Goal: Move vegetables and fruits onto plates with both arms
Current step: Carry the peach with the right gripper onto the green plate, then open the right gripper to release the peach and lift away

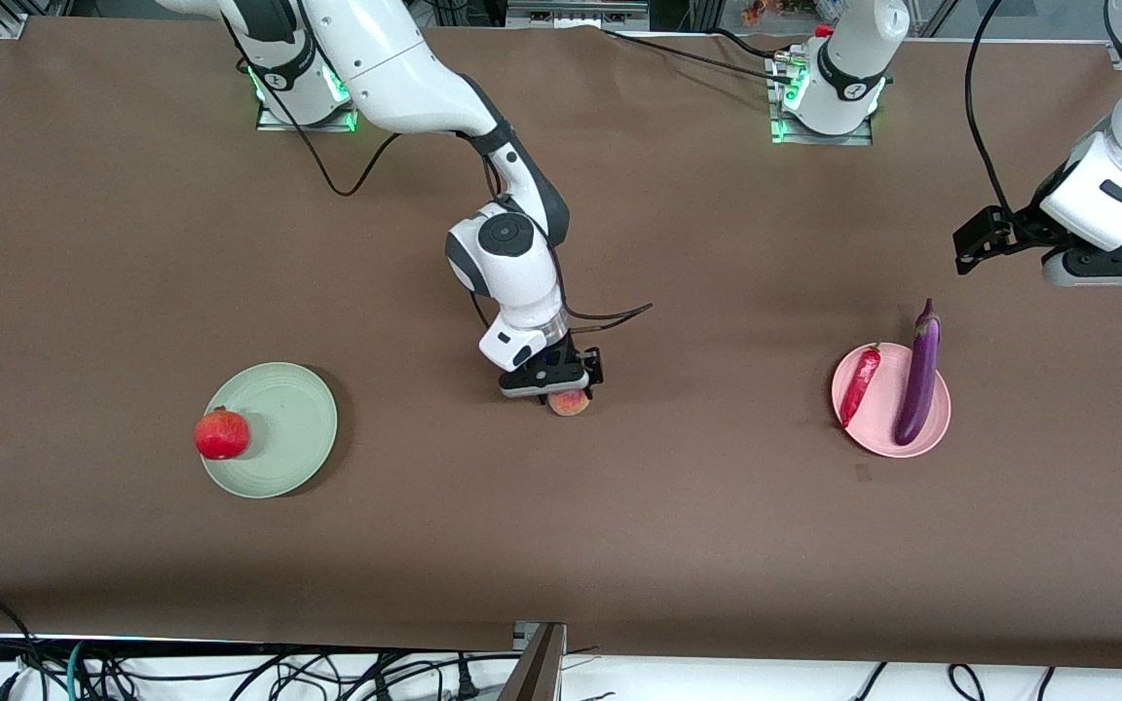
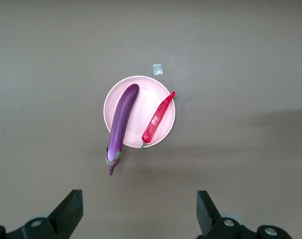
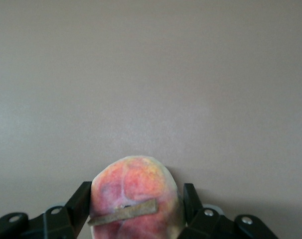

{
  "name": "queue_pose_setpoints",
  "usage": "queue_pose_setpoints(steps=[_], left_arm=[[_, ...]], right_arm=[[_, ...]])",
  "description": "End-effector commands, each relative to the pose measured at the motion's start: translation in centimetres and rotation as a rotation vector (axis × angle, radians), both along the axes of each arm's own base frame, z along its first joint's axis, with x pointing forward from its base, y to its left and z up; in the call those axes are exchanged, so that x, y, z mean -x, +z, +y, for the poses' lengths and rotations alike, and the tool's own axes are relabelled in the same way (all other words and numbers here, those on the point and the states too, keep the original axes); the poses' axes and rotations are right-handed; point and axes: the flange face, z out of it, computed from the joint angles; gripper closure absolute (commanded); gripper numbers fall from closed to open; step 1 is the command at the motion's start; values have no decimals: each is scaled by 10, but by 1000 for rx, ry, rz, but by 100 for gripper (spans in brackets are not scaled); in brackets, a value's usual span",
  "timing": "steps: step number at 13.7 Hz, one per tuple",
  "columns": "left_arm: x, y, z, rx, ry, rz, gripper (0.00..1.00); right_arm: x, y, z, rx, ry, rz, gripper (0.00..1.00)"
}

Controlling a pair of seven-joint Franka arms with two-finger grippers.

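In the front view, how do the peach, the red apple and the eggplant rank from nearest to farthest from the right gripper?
1. The peach, between the fingers of the right gripper at mid-table.
2. The red apple, on the rim of the green plate, toward the right arm's end.
3. The eggplant, across the pink plate, toward the left arm's end.

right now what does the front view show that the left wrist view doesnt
Only the front view shows the right gripper shut on the peach at mid-table, plus the red fruit on the green plate. Both views show the left gripper, fingers spread wide. Both show the eggplant and chili on the pink plate.
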Motion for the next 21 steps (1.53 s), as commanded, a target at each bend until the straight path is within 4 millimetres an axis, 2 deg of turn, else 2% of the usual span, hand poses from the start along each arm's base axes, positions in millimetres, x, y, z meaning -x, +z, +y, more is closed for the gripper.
queue_pose_setpoints(steps=[1,3,4,6,7,9,11,14,17,18,21], left_arm=[[-3,1,-1,23,8,16,0],[-2,1,-2,22,7,22,0],[-2,-2,-2,22,7,32,0],[-4,-5,-2,20,7,39,0],[-4,-5,-2,22,7,39,0],[-4,-5,-2,22,7,39,0],[-4,-4,-2,20,7,37,0],[-4,-5,-2,20,9,38,0],[-4,-5,-2,20,9,37,0],[-4,-5,-2,20,9,37,0],[-4,-5,-2,20,7,37,0]], right_arm=[[-14,8,-6,6,17,-41,77],[-33,29,-32,53,-7,5,76],[-44,49,-49,76,-18,45,76],[-69,76,-101,153,-13,138,76],[-79,83,-126,185,-1,186,77],[-97,107,-181,187,-3,271,76],[-109,116,-236,222,47,345,76],[-122,105,-299,242,55,413,76],[-129,78,-370,256,90,476,76],[-129,70,-384,255,90,487,76],[-132,51,-407,256,63,506,76]])
